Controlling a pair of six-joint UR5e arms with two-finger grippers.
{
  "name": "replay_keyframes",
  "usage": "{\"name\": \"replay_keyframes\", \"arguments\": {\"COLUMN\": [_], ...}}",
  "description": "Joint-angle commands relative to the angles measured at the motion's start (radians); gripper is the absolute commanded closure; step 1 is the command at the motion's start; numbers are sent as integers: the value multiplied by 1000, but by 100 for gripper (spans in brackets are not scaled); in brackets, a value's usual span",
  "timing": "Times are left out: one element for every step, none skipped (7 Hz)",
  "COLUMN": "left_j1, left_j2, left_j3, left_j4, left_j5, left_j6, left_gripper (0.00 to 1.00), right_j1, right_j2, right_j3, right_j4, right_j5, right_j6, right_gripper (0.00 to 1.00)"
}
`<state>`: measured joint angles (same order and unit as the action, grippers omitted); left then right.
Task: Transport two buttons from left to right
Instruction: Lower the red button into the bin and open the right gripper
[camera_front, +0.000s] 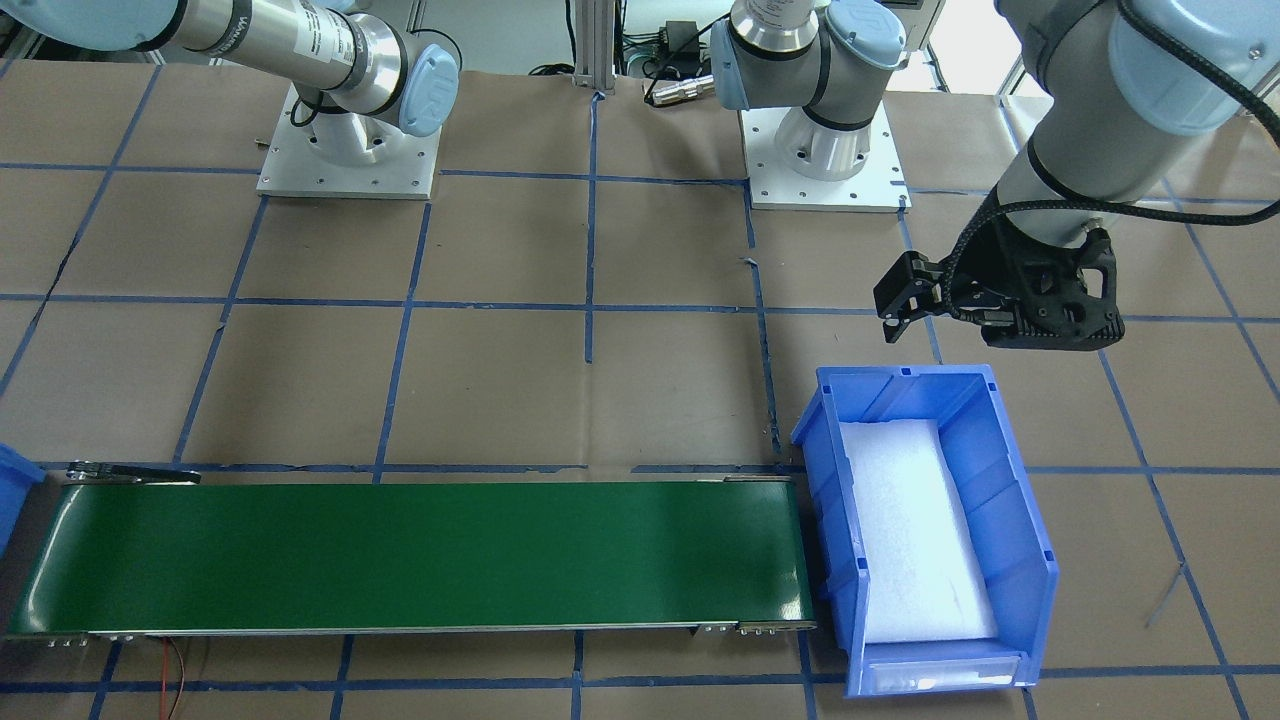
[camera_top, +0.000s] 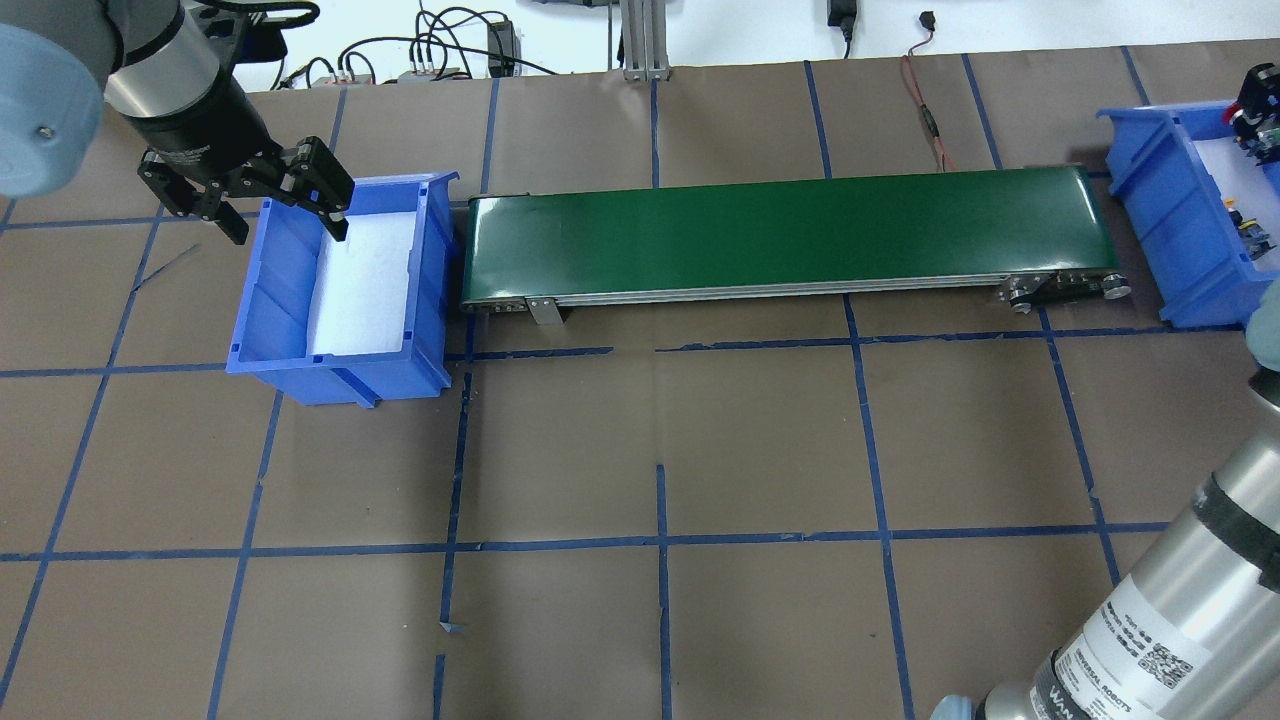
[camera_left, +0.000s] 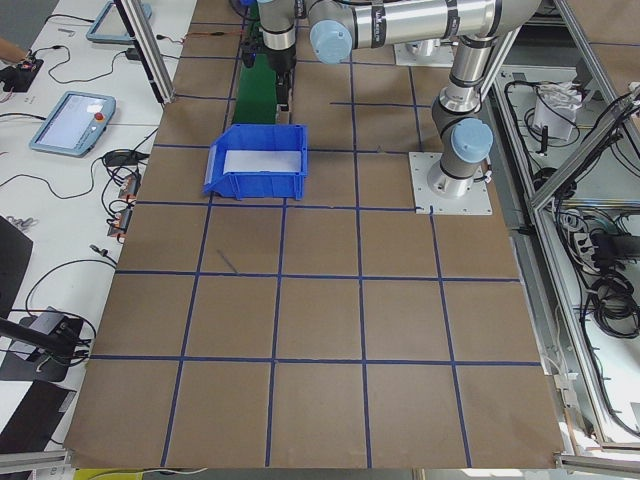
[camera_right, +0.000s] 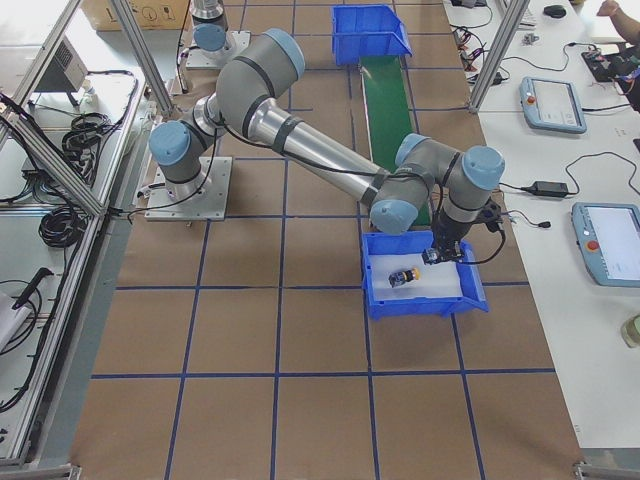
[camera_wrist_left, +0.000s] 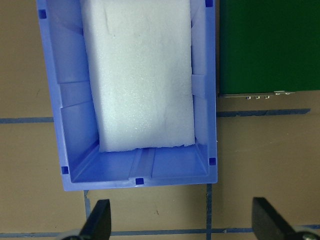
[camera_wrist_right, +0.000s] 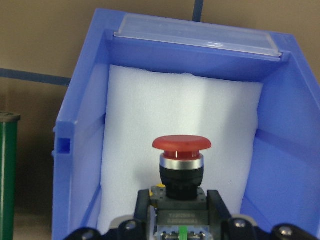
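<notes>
Inside right end effector (camera_wrist_right: 178, 212) | red button (camera_wrist_right: 181, 144) | gripped over blue bin (camera_wrist_right: 82, 125)

Left arm (camera_top: 170, 80) reaches to 10 o'clock in the overhead view, wrist aimed down, left gripper (camera_top: 288, 233) spread wide. Right arm (camera_right: 300, 140) stretches to 2 o'clock; right gripper (camera_wrist_right: 181, 215) points down, its 2 fingers clamped on the red button (camera_wrist_right: 181, 144).

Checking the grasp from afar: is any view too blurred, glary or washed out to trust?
Right wrist view: red button cap sharp, right pincer at the bottom edge blurred, mild glare on the clear strip of the right bin. Front-facing view: foam in the left bin washed out white. Overhead view: right bin cut off by the frame edge.
</notes>
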<state>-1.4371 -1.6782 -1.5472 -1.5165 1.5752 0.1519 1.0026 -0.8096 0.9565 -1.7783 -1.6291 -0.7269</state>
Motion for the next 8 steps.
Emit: {"name": "replay_keyframes", "arguments": {"left_j1": [1,1,0,0,0,0,0,0], "left_j2": [0,-3,-3,-5,-3,-3,-3,-3], "left_j3": [1,1,-1,-1,-1,-1,-1,-1], "left_j4": [1,1,-4,-2,-4,-5,-5,-5], "left_j5": [-3,-3,2,2,2,2,2,2], "left_j6": [0,0,2,0,0,0,2,0], "left_gripper": [0,0,0,0,0,0,0,0], "right_j1": [-8,-9,-9,-9,-9,-9,-9,-9], "right_j2": [47,50,62,79,84,86,84,84], "right_j3": [-1,-1,1,1,-1,-1,-1,-1], "right_j4": [-46,-49,-61,-82,-90,-95,-95,-93], "right_j5": [26,26,26,28,26,28,26,28], "right_j6": [-26,-26,-26,-26,-28,-26,-26,-26], "right_gripper": [87,87,87,87,87,87,77,65]}}
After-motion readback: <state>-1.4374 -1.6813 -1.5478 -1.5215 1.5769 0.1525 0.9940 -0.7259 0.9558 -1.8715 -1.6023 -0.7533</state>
